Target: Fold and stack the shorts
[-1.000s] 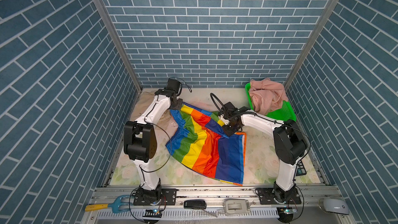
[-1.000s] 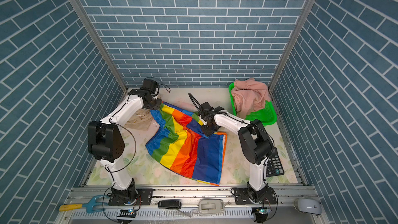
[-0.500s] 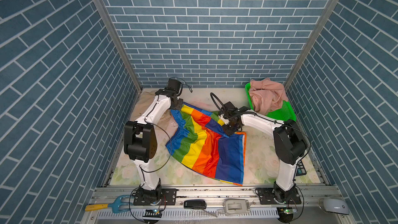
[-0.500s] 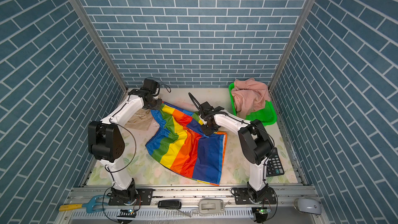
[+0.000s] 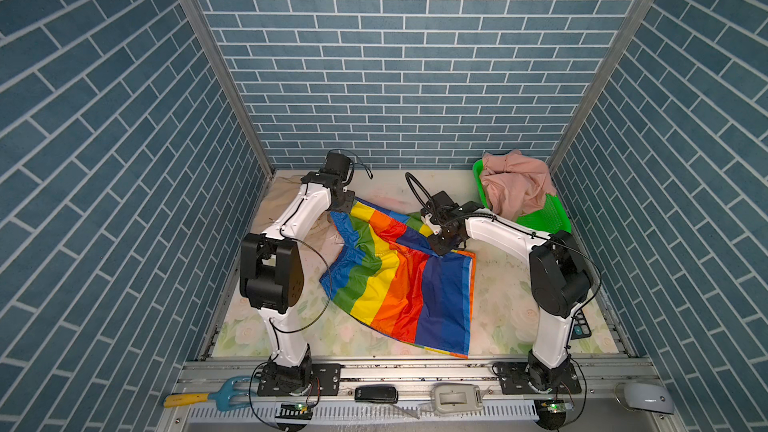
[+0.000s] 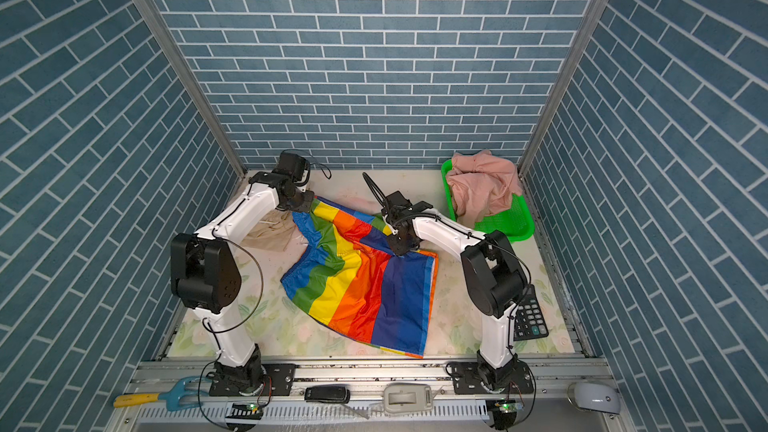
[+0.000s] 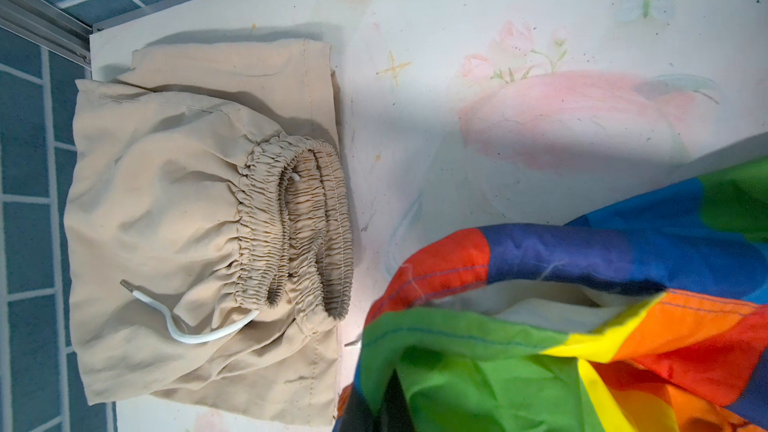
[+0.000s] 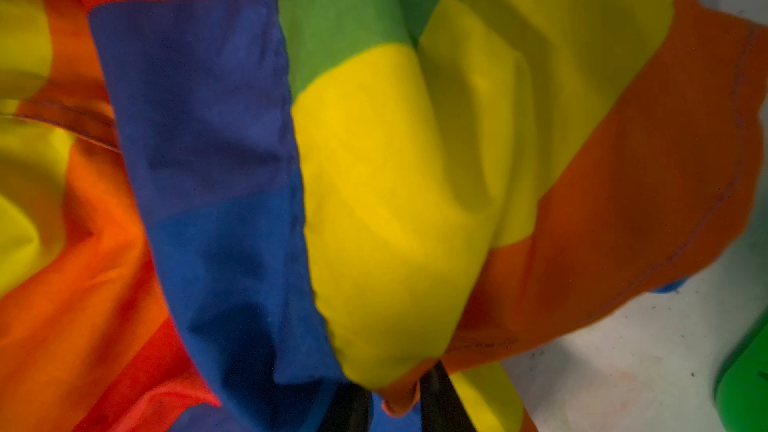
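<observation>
rainbow shorts [image 5: 399, 284], beige shorts [image 7: 166, 222] beside, green basket [image 5: 544, 218] apart

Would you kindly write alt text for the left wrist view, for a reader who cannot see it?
Folded beige shorts, gathered waistband and white drawstring on top, lie on the floral table by the blue brick wall. A bunched edge of the rainbow-striped shorts shows beside them.

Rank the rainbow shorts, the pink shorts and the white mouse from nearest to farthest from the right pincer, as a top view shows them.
Seen from the right pincer in a top view:
1. rainbow shorts: touching, between its part-open jaws at mid-table.
2. pink shorts: heaped in the green basket, back right corner.
3. white mouse: front right, past the arm's base.
</observation>
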Available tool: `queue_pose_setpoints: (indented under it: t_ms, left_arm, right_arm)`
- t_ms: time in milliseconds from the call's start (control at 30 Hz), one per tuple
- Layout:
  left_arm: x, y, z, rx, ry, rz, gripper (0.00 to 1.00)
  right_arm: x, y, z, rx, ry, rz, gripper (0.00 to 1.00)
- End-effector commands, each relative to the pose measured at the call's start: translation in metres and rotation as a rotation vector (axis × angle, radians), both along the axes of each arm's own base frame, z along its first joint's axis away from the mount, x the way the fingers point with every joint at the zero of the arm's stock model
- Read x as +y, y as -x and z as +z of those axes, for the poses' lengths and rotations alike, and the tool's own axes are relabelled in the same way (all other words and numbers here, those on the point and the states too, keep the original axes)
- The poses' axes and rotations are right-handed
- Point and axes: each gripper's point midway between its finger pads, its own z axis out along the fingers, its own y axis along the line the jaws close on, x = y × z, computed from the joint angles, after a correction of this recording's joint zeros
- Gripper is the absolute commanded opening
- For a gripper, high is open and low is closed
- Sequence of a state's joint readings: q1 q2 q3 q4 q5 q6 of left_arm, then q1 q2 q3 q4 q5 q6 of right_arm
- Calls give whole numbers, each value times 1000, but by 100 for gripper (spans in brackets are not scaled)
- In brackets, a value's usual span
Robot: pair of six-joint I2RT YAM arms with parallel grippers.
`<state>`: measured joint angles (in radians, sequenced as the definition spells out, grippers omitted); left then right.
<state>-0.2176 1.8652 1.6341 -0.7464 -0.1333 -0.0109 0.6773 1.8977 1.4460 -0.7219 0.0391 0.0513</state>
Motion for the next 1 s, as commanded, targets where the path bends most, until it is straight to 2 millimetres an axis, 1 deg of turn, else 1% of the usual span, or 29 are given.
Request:
queue_pose_setpoints:
  t_ms: [0,267,367,500,600,667,833,900,967]
  left_arm:
    - [-4,2,4,4,2,-14,0]
    - [-6,3,3,5,3,-18,0]
    - [-6,2,4,4,3,-19,0]
    - [-7,2,4,5,4,-20,0]
    - [-7,2,4,1,5,-20,0]
    - [-7,3,4,4,3,-20,0]
    - [-8,3,4,4,3,-22,0]
    - [-7,3,3,5,1,-20,0]
    - [-7,3,3,6,1,-21,0]
  right_arm:
    - [0,-6,6,-20,4,3,24]
    - [0,-9,6,-24,15,2,24]
    - [-4,-16,11,-59,33,-11,20]
    - [-12,-28,21,-96,42,-41,19]
    - [-14,-34,26,-103,28,-53,17]
    - [-14,-36,25,-95,18,-53,17]
    - [-12,-36,16,-65,13,-46,16]
    - [-11,-36,14,-62,11,-46,14]
    - [-10,-38,17,-71,7,-46,4]
